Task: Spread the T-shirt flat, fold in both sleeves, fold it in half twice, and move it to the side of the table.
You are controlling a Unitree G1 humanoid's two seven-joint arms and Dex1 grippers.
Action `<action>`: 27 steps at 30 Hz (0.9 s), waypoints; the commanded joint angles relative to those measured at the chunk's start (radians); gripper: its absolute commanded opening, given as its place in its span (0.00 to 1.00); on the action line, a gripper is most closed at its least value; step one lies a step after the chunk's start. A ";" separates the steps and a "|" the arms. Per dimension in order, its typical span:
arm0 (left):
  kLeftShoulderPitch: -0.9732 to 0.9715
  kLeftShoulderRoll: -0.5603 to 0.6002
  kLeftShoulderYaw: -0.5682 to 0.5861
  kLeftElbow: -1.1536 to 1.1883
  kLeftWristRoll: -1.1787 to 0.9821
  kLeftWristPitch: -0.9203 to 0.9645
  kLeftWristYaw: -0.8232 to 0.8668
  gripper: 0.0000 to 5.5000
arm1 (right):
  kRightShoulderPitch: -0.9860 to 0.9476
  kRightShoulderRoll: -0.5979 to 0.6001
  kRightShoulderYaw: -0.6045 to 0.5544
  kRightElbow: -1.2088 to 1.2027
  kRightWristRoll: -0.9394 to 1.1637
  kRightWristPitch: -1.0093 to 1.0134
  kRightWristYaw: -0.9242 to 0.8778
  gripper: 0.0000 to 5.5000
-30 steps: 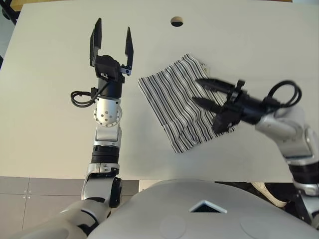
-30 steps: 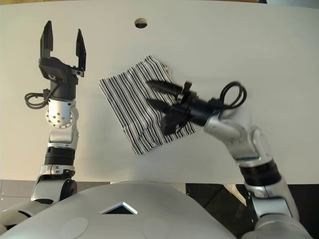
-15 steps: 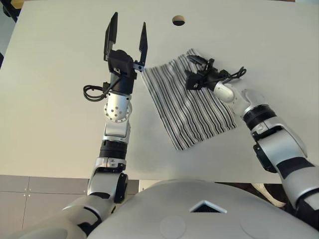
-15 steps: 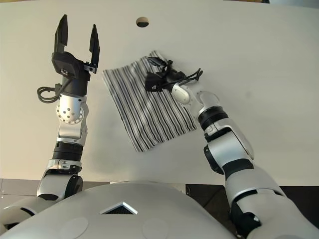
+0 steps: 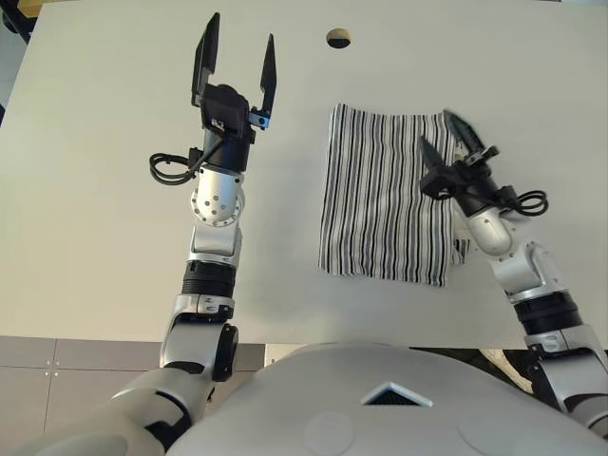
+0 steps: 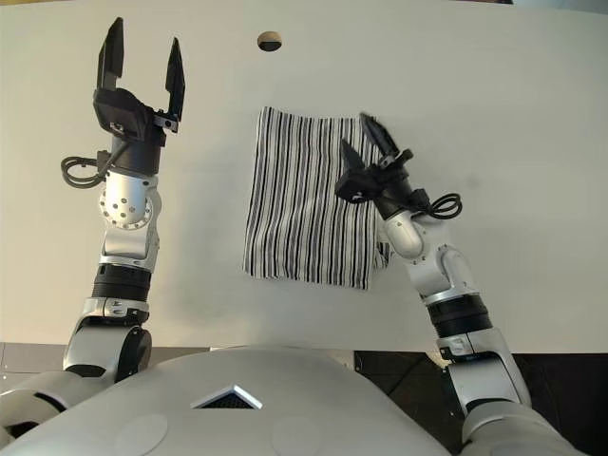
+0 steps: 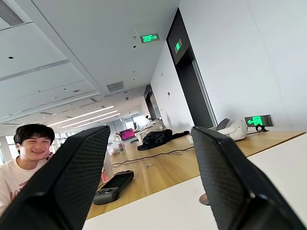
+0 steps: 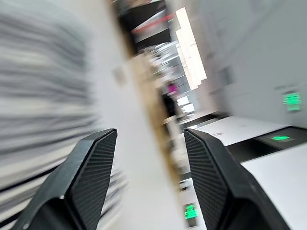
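The striped T-shirt [image 5: 380,204] lies folded into a flat rectangle on the white table [image 5: 114,247], right of centre. My right gripper [image 5: 437,133] is open, its two fingers spread at the shirt's far right corner; the striped cloth [image 8: 33,96] shows blurred beside the fingers [image 8: 81,191] in the right wrist view. Left of the shirt, my left gripper [image 5: 237,43] stands open and points up and away, clear of the cloth. Nothing is between its fingers [image 7: 72,177] in the left wrist view.
A round cable hole [image 5: 336,38] sits in the table beyond the shirt. A black cable loop [image 5: 171,169] hangs off the left wrist. The table's front edge [image 5: 95,337] runs close to the shirt's near edge.
The shirt has swung round and slid to the right, now lying square to the table. My right gripper moved right and back to the shirt's right edge. The left arm barely shifted.
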 commanded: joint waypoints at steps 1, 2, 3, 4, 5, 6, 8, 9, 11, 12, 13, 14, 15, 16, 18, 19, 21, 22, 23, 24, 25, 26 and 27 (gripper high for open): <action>0.012 0.045 -0.003 -0.019 0.028 -0.003 -0.029 0.57 | 0.052 -0.016 -0.066 -0.157 -0.007 0.014 -0.007 0.47; 0.019 0.069 -0.014 -0.024 0.043 -0.012 -0.049 0.57 | 0.066 -0.030 -0.078 -0.195 -0.004 0.012 0.013 0.47; 0.030 0.112 -0.034 -0.029 0.080 -0.038 -0.079 0.57 | 0.085 -0.060 -0.088 -0.220 0.034 -0.013 0.054 0.47; 0.045 0.157 -0.051 -0.040 0.120 -0.063 -0.108 0.57 | 0.112 -0.095 -0.098 -0.241 0.076 -0.036 0.102 0.47; 0.071 0.215 -0.069 -0.066 0.168 -0.097 -0.144 0.57 | 0.145 -0.154 -0.114 -0.245 0.106 -0.078 0.148 0.47; 0.102 0.268 -0.086 -0.094 0.203 -0.129 -0.179 0.57 | 0.182 -0.210 -0.131 -0.240 0.138 -0.118 0.190 0.47; 0.182 0.383 -0.117 -0.159 0.241 -0.173 -0.267 0.58 | 0.313 -0.326 -0.211 -0.229 0.178 -0.173 0.258 0.50; 0.206 0.417 -0.124 -0.179 0.249 -0.180 -0.293 0.58 | 0.359 -0.357 -0.246 -0.227 0.192 -0.182 0.277 0.53; 0.259 0.500 -0.117 -0.241 0.271 -0.177 -0.347 0.58 | 0.514 -0.432 -0.369 -0.252 0.199 -0.192 0.339 0.59; 0.275 0.542 -0.105 -0.252 0.313 -0.167 -0.361 0.58 | 0.598 -0.454 -0.436 -0.269 0.201 -0.199 0.370 0.63; 0.286 0.578 -0.096 -0.256 0.342 -0.158 -0.373 0.58 | 0.662 -0.466 -0.487 -0.286 0.205 -0.202 0.400 0.65; 0.301 0.610 -0.097 -0.262 0.344 -0.152 -0.398 0.58 | 0.710 -0.475 -0.515 -0.296 0.198 -0.204 0.429 0.69; 0.317 0.638 -0.114 -0.282 0.337 -0.150 -0.434 0.58 | 0.736 -0.483 -0.504 -0.307 0.186 -0.199 0.464 0.73; 0.325 0.656 -0.141 -0.302 0.322 -0.145 -0.472 0.61 | 0.742 -0.489 -0.463 -0.307 0.169 -0.197 0.502 0.76; 0.310 0.670 -0.198 -0.318 0.313 -0.150 -0.534 0.66 | 0.715 -0.477 -0.356 -0.294 0.151 -0.198 0.573 0.77; 0.298 0.668 -0.236 -0.316 0.311 -0.149 -0.572 0.69 | 0.668 -0.464 -0.298 -0.281 0.134 -0.197 0.604 0.77; 0.284 0.670 -0.296 -0.306 0.324 -0.162 -0.622 0.69 | 0.588 -0.443 -0.215 -0.271 0.109 -0.198 0.636 0.77; 0.284 0.678 -0.320 -0.301 0.329 -0.167 -0.647 0.69 | 0.578 -0.447 -0.192 -0.275 0.108 -0.198 0.651 0.77; 0.286 0.690 -0.345 -0.294 0.333 -0.180 -0.669 0.69 | 0.578 -0.457 -0.181 -0.280 0.104 -0.197 0.661 0.77; 0.289 0.696 -0.367 -0.289 0.333 -0.188 -0.686 0.69 | 0.579 -0.467 -0.173 -0.283 0.100 -0.195 0.668 0.77; 0.285 0.696 -0.387 -0.283 0.331 -0.196 -0.699 0.69 | 0.573 -0.475 -0.167 -0.284 0.098 -0.194 0.672 0.77; 0.276 0.690 -0.403 -0.276 0.331 -0.201 -0.704 0.69 | 0.562 -0.478 -0.159 -0.282 0.093 -0.195 0.674 0.77; 0.262 0.676 -0.420 -0.265 0.332 -0.207 -0.705 0.69 | 0.545 -0.475 -0.146 -0.279 0.092 -0.197 0.677 0.77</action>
